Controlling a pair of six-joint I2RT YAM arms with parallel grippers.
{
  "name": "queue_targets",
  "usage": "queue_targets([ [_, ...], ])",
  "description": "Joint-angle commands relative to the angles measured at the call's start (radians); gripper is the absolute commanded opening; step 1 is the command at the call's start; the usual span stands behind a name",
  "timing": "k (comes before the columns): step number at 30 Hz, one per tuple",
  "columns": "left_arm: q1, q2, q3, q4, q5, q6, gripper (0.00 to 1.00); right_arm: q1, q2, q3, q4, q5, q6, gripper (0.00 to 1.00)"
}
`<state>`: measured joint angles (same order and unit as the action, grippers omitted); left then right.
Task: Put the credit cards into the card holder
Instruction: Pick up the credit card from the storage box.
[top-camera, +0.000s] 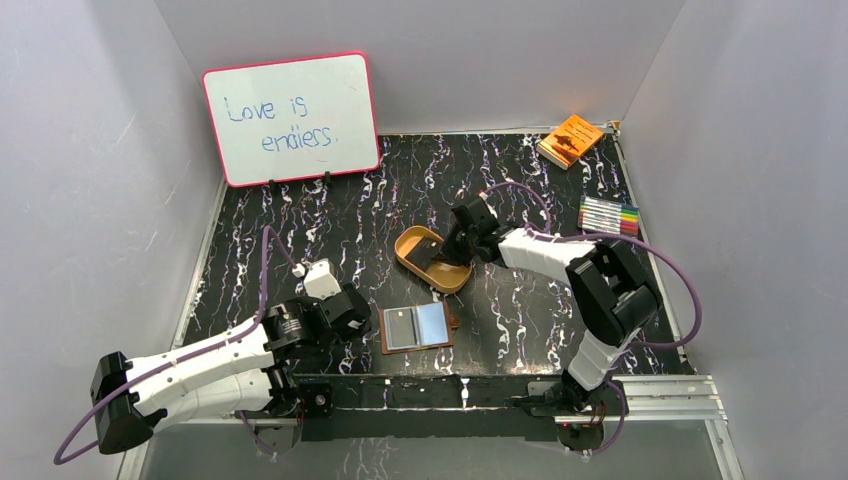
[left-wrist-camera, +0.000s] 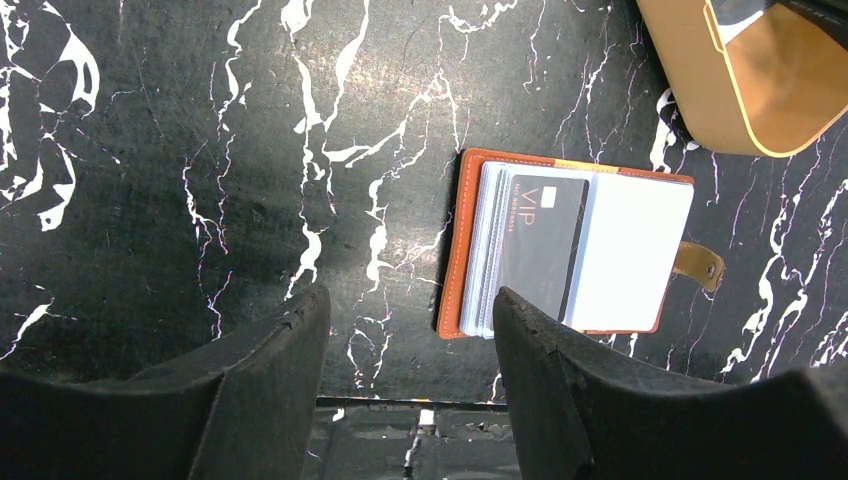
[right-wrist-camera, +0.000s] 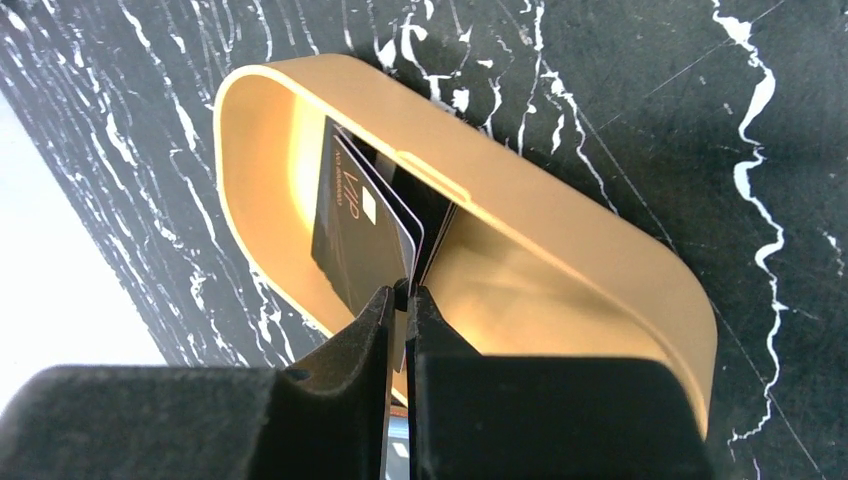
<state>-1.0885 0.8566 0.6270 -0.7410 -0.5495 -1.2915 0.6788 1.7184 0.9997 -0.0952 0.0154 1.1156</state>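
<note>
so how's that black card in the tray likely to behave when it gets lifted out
Probably stiff: pinched at one edge by the right jaws, the black card juts out flat with no visible bend. It is likely light and slick, so with that narrow grip it could pivot or slip, perhaps catching the rim of the tan tray.

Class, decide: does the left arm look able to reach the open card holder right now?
Probably yes: the left gripper hangs open right beside the card holder, and nothing lies between them.
</note>
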Motion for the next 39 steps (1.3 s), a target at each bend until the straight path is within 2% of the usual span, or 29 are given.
queue_targets([
  [1,0.003,-0.006,-0.006,-0.021,-0.045,-0.005,0.58,0.003,-0.083,-0.009,-0.034,0.003,0.000,0.00],
  [8,0.004,-0.018,0.004,-0.030,-0.068,-0.003,0.58,0.002,-0.188,-0.002,-0.094,0.013,0.033,0.00],
  [17,0.004,-0.005,0.026,-0.035,-0.071,0.002,0.58,-0.003,-0.218,0.010,-0.124,-0.023,0.077,0.00],
  [22,0.004,-0.021,0.064,-0.070,-0.095,0.002,0.58,-0.049,-0.292,0.007,-0.121,-0.170,0.113,0.00],
  [29,0.004,-0.062,0.160,-0.122,-0.166,0.016,0.58,-0.189,-0.445,-0.042,-0.123,-0.620,0.166,0.00],
  [33,0.004,-0.090,0.198,-0.114,-0.182,0.029,0.59,-0.205,-0.542,-0.077,-0.107,-0.755,0.185,0.00],
  [37,0.004,-0.141,0.207,0.013,-0.145,0.097,0.60,-0.205,-0.591,-0.094,-0.126,-0.826,0.128,0.00],
  [39,0.004,-0.194,0.185,0.109,-0.102,0.141,0.65,-0.206,-0.607,-0.113,-0.109,-0.867,0.098,0.00],
])
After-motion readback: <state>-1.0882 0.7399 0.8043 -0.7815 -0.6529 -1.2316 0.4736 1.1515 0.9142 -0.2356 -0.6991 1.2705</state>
